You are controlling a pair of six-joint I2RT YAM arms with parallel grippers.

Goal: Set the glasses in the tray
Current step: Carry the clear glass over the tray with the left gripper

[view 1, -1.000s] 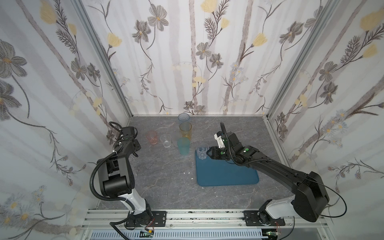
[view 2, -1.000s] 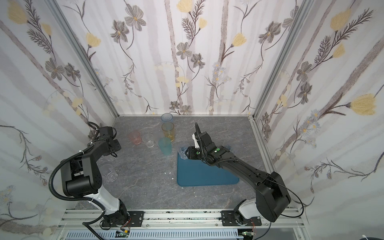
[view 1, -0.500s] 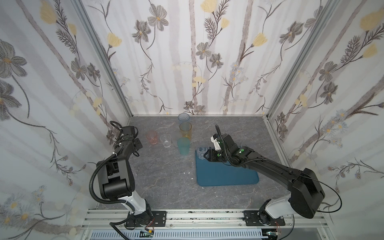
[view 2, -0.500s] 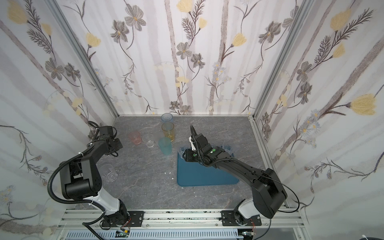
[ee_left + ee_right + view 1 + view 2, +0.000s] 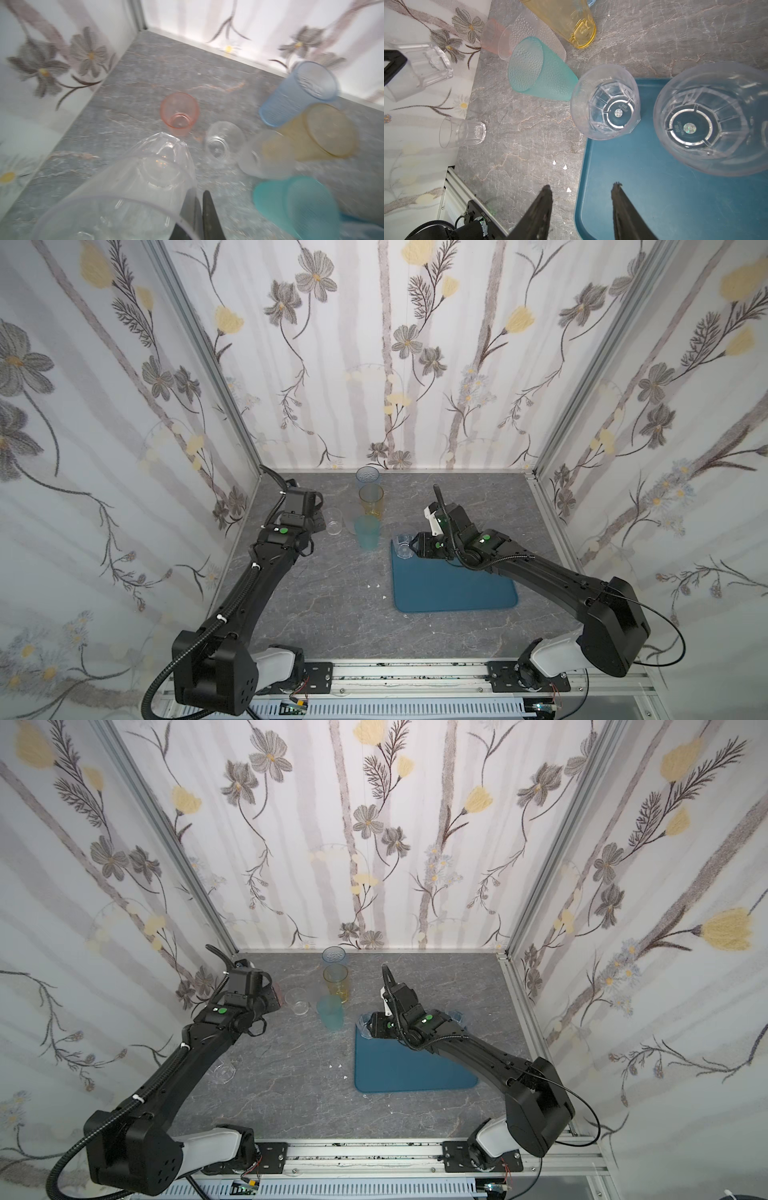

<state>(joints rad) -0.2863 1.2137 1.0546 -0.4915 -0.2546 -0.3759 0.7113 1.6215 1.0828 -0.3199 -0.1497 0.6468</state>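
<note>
L gripper (image 5: 199, 199) clenched on clear glass (image 5: 128, 182) rim; R gripper (image 5: 582, 189) open, empty.
Three glasses (image 5: 606, 104) on tray (image 5: 633, 197) upright, mouths up, axes vertical.

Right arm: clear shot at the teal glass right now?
Probably yes. The right hand is open and empty, and the teal glass stands just off the tray. A clear glass on the tray's corner crowds it, so the approach looks tight.

The space was enclosed on three sides by walls (image 5: 353, 344) papered with grey and yellow flowers. The floor (image 5: 332, 614) was surfaced in grey veined stone, and a metal rail (image 5: 415, 668) was fixed along its front edge.
</note>
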